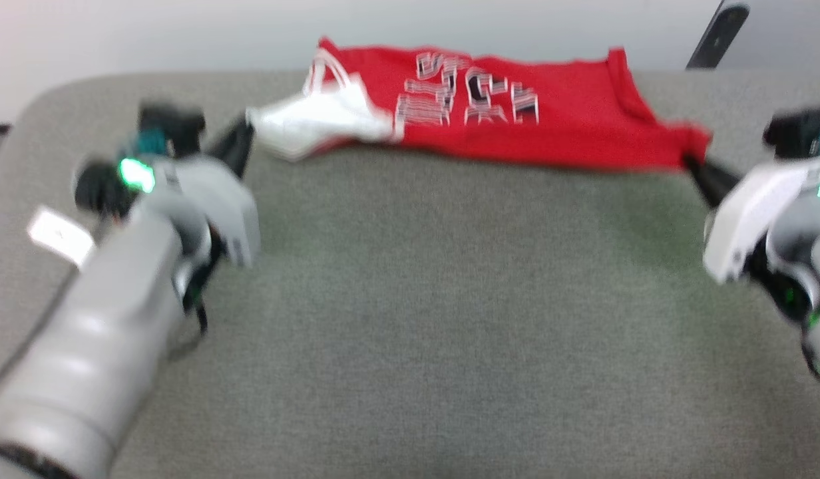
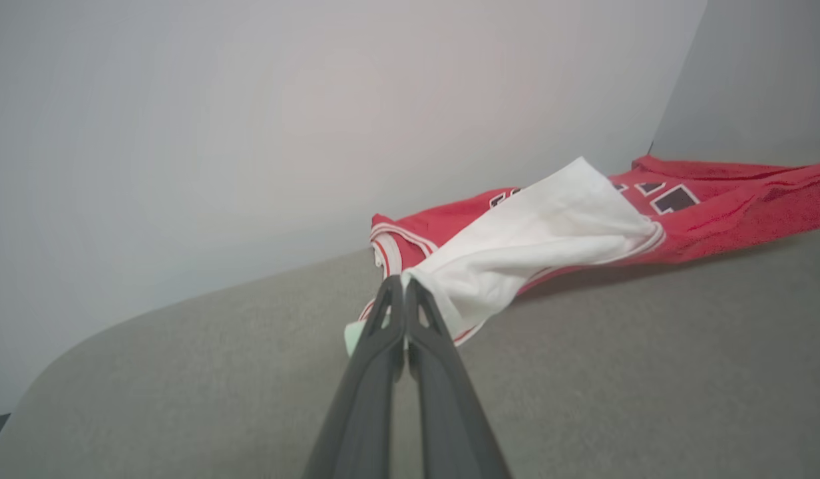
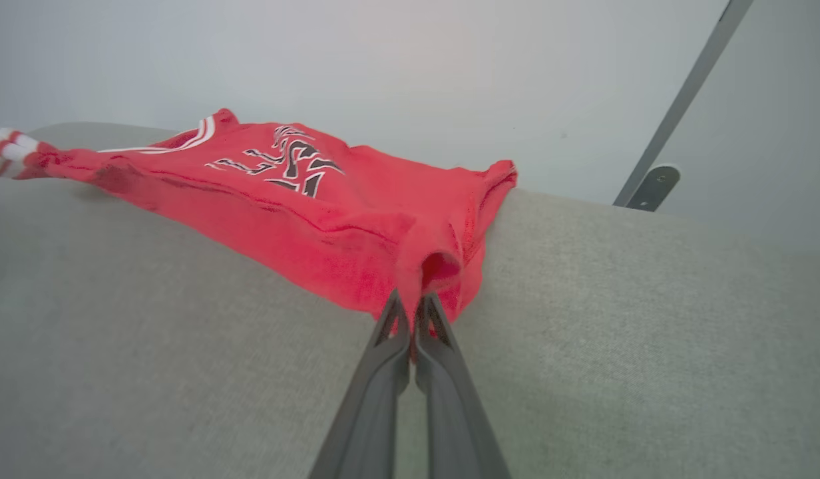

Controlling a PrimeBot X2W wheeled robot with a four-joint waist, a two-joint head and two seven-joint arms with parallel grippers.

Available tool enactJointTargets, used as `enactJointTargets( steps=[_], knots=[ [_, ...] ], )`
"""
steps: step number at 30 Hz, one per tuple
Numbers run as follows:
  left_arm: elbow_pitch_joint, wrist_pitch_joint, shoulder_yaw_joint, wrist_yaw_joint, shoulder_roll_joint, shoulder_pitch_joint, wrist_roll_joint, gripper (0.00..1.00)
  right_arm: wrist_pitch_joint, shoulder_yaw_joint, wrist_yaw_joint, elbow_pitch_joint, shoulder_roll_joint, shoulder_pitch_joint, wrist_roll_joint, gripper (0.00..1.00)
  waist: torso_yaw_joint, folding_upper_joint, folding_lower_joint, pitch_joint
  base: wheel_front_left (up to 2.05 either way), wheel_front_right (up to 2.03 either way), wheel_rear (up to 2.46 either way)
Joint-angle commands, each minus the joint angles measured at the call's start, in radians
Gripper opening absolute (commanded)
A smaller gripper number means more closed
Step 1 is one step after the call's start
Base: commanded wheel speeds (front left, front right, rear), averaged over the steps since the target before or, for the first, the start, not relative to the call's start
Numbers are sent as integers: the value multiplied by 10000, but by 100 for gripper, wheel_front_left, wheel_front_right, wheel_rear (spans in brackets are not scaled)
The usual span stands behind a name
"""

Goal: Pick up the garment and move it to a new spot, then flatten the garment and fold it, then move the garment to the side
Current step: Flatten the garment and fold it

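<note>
The garment, a red jersey with a white sleeve and black white-edged lettering, is stretched across the far part of the grey table, its near edge lifted. My left gripper is shut on the white sleeve's edge at the garment's left end; in the left wrist view the left gripper pinches the sleeve. My right gripper is shut on the red hem corner at the right end, and in the right wrist view the right gripper clamps a bunched fold of the garment.
A pale wall rises right behind the table's far edge. A dark bar with a metal foot leans at the back right. A white tag hangs from my left forearm. The table's corners are rounded.
</note>
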Motion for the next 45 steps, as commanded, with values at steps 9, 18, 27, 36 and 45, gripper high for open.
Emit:
enactJointTargets(
  steps=[9,18,27,36,45],
  knots=[
    [-2835,-53,-318,1269,943,3797,-212,0,421,-453,1,-1971,-1163,3500,276,0,206,0,0,-1328,0,0,0],
    [-6301,202,-444,3075,1857,6753,-638,0,1022,-1988,1,-3248,-1268,6106,70,0,265,0,0,-1345,0,0,0],
    [-7845,197,-485,4159,2158,8579,-1057,0,1909,-3336,1,-4249,-836,8010,-96,0,228,0,0,-1338,0,0,0],
    [-9031,403,-533,4813,2459,9523,-1302,0,2741,-4725,1,-5344,-428,9375,-490,0,162,0,0,-1168,0,0,0],
    [-10450,1447,-196,4973,3718,8219,-906,0,3751,-5434,1,-5925,-205,8585,-1166,0,-3,0,0,-940,0,0,0]
  ],
)
